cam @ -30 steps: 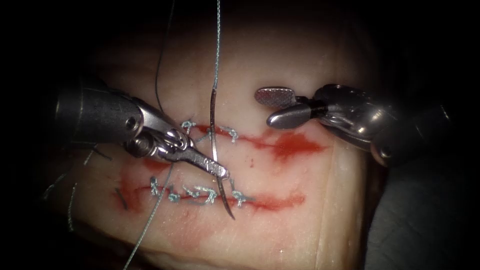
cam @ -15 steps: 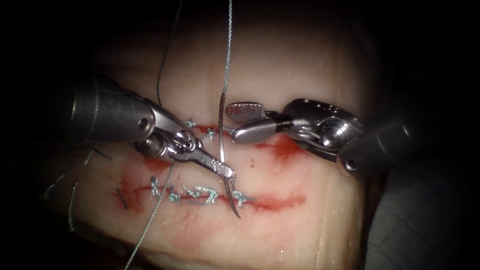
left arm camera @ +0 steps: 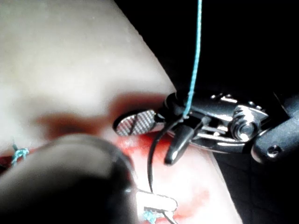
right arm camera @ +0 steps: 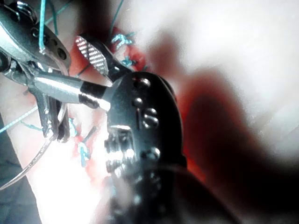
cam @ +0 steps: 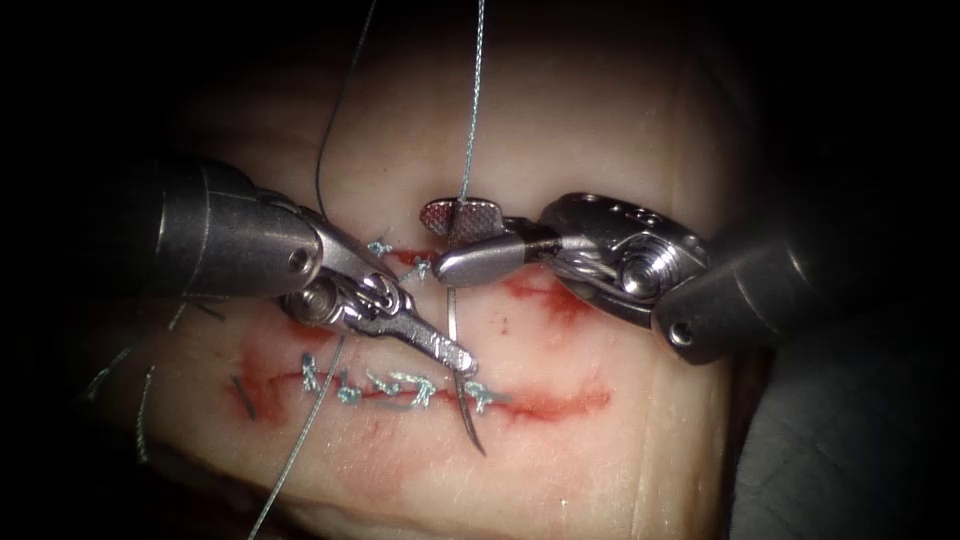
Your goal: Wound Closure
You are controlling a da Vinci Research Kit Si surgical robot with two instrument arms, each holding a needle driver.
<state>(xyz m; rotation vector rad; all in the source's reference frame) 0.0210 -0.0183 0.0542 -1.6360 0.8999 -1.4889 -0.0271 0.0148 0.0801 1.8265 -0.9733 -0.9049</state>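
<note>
Far left, tissue [cam: 560, 150] edge fades into dark w/ loose cut ends of thread [cam: 140, 410] lying there; tissue's right edge drops off past the right tool, dark beyond. Open room between the two tools is slim, needle sits in that gap.

Left claw [cam: 455, 357] comes in from left, angled down-right, clenched on the needle [cam: 455, 330] low on its curve, nearer the pointed end. Needle is free of the tissue, standing roughly upright; point [cam: 480, 448] hangs over the lower stitched cut [cam: 400, 388], swaged end is up by the right tool. Thread [cam: 473, 100] runs from that end straight up out of frame; a second darker strand [cam: 335, 130] rises further left, and a pale strand [cam: 300, 450] trails down-left.

Upper cut [cam: 540, 290] has knots on its left part, red fluid [cam: 545, 300] smeared to the right.

Right claw [cam: 447, 240] enters from right, shaft sloping up-right, jaws spread apart around the needle's upper end, not clamped; left wrist view [left arm camera: 149, 135] shows same gap.
</note>
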